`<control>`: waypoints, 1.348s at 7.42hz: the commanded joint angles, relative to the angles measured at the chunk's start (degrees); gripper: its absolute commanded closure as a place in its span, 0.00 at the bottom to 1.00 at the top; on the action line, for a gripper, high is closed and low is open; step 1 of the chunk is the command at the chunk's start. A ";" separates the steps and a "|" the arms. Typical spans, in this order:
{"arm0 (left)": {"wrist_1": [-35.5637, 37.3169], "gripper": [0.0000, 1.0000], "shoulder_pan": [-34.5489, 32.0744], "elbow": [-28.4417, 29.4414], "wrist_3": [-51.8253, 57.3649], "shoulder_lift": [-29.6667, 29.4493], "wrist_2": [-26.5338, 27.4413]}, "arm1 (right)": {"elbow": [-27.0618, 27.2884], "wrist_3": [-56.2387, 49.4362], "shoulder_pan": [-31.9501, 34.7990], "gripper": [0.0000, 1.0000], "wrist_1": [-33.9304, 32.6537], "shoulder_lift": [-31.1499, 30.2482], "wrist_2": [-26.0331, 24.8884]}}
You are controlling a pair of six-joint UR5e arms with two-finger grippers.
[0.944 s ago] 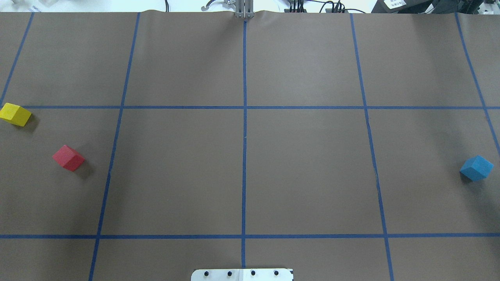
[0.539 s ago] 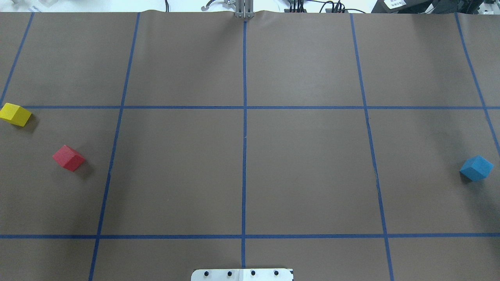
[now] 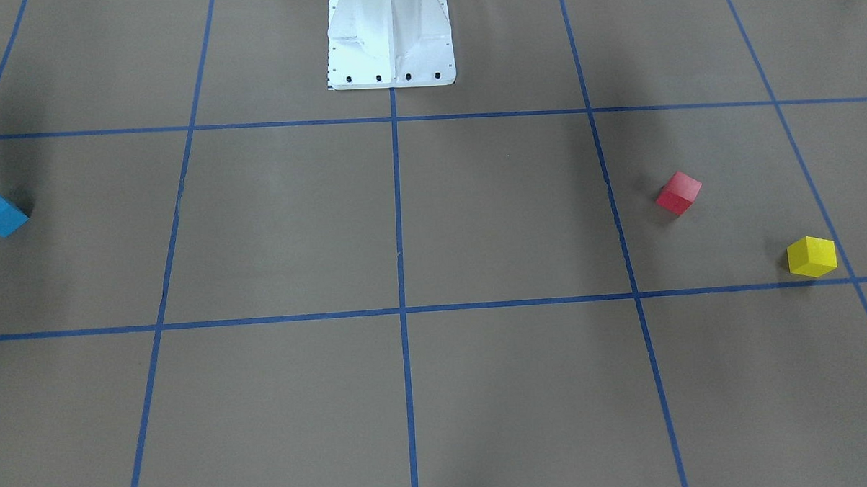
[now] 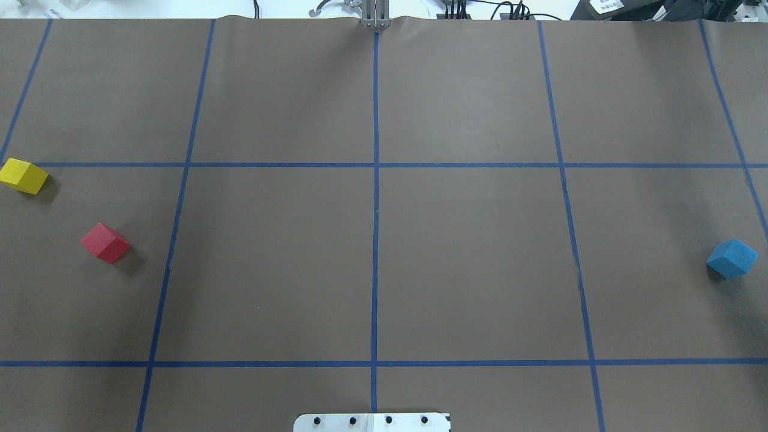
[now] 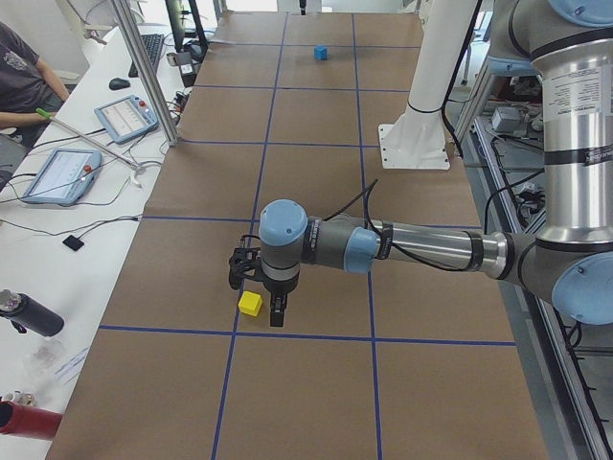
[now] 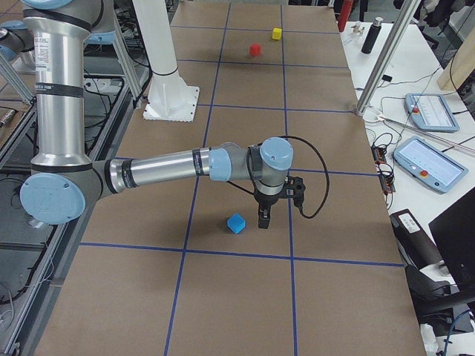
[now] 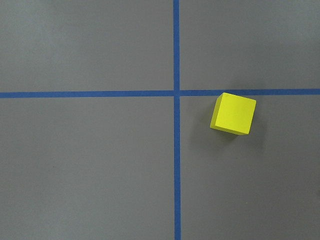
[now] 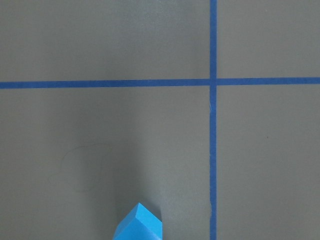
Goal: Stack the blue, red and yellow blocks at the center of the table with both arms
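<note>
1. Blocks, three: one yellow block (image 4: 24,176), one red block (image 4: 105,242), one blue block (image 4: 732,258). All lie singly, flat on the table (image 4: 468,252), none stacked.
2. Positions: yellow sits at the robot's far left edge, just beside a tape crossing. Red lies in the same left column, nearer the robot and nearer the middle. Blue sits at the far right edge. All three are well apart from the centre.
3. Facing: being cubes, they have no long axis. Each sits askew to the grid; yellow is turned only slightly, and blue shows a corner to the overhead view.
4. Arms, two: the left arm (image 5: 421,249) reaches high over the table, its left gripper (image 5: 276,314) pointing down just beside yellow. The right arm (image 6: 163,169) does likewise, its right gripper (image 6: 262,219) just beside blue. I cannot tell whether either pincer is apart or together.
5. Surface: brown matte sheet, ruled by blue tape lines (image 4: 375,240) into large squares. One white pedestal (image 3: 390,36) stands at the robot's edge.
6. Room: a white bench runs along the far side, carrying two touch-screen pendants (image 5: 59,174), cables and a dark bottle (image 5: 29,314). One person (image 5: 21,72) sits at it.
</note>
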 commanded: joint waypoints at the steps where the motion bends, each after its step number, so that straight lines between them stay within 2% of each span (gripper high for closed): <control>1: -0.07 0.00 0.03 -0.03 -0.04 0.06 -2.14 | 0.24 0.10 -0.23 0.00 -0.02 -0.49 0.25; 4: 0.02 0.00 -0.06 -1.69 -0.39 0.41 -2.52 | 0.15 0.01 -0.23 0.00 -0.02 -1.20 2.10; 5: 0.02 0.00 -0.06 -1.87 -0.30 0.76 -2.60 | -0.37 0.01 -0.40 0.01 1.54 -1.64 2.10; 6: 0.02 0.00 -0.06 -1.96 -0.30 0.76 -3.04 | -2.29 2.71 -0.49 0.01 6.34 -2.94 2.10; 9: 0.11 0.00 0.03 -2.40 -0.39 0.85 -4.70 | -4.41 35.15 -8.89 0.01 24.18 -5.23 1.23; 10: 0.11 0.00 0.03 -2.66 -0.39 0.85 -4.80 | -5.11 41.95 -10.58 0.01 28.93 -6.46 1.13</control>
